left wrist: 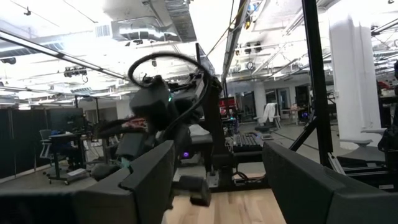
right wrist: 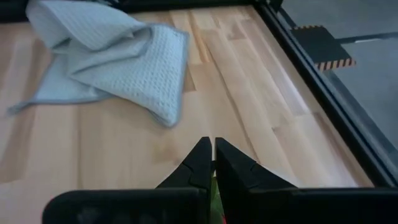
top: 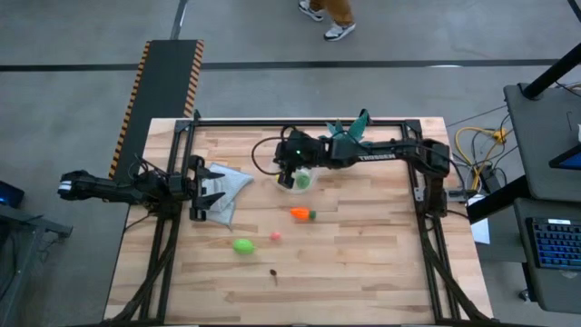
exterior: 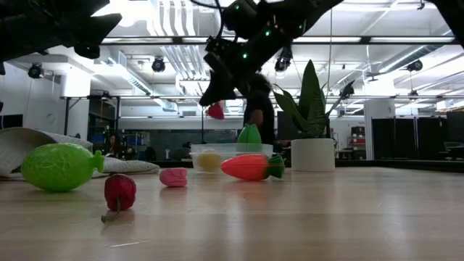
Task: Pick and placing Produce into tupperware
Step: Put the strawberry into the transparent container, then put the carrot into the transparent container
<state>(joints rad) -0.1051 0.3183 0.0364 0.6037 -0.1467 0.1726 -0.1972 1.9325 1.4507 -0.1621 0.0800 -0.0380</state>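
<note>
While the right gripper [top: 289, 178] hangs above the tupperware [top: 299, 181] toward the desk's [top: 363, 272] far edge, its jaws are pinched together on a red strawberry [exterior: 216, 110]. Tupperware holds a lemon [exterior: 209, 159] and a green piece. Carrot [top: 300, 214] lies mid-desk, lime [top: 242, 245] and pink bit [top: 275, 236] nearer the front, dark bit [top: 272, 272] near the front edge. Left gripper [top: 201, 193] waits at the left edge over the cloth [top: 227, 184], jaws apart.

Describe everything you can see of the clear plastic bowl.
The clear plastic bowl is round, low and see-through, with a thin rim. It stands upright on the wooden table, near the potted plant. A yellow piece and a green piece lie inside. The right end effector hangs above it with a red piece.
</note>
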